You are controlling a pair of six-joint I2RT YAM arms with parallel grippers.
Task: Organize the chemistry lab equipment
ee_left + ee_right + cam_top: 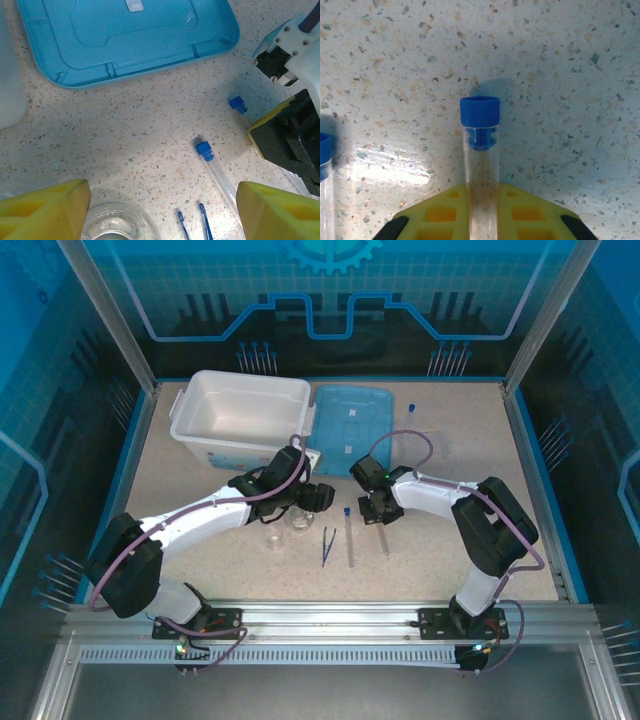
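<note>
**A:** Right gripper (481, 202): yellow pads pressed to either side of a capped tube (481, 155), just below its blue cap (480, 111).

**B:** Position?

**A:** Mid-table (450, 530), just right of a second tube (349, 540) and the tweezers (327, 545). Well apart from the white tub (235, 440) at the far-left corner.

**B:** Axis?

**A:** Long axis runs far edge to near edge, cap toward the far edge. Resting or raised: cannot tell.

**B:** Handling?

**A:** Judgement: thin and round, so squeeze lightly and lift level, or it may roll or slip. Left gripper (162, 205) spread wide above a clear glass vessel (117, 225).
</note>
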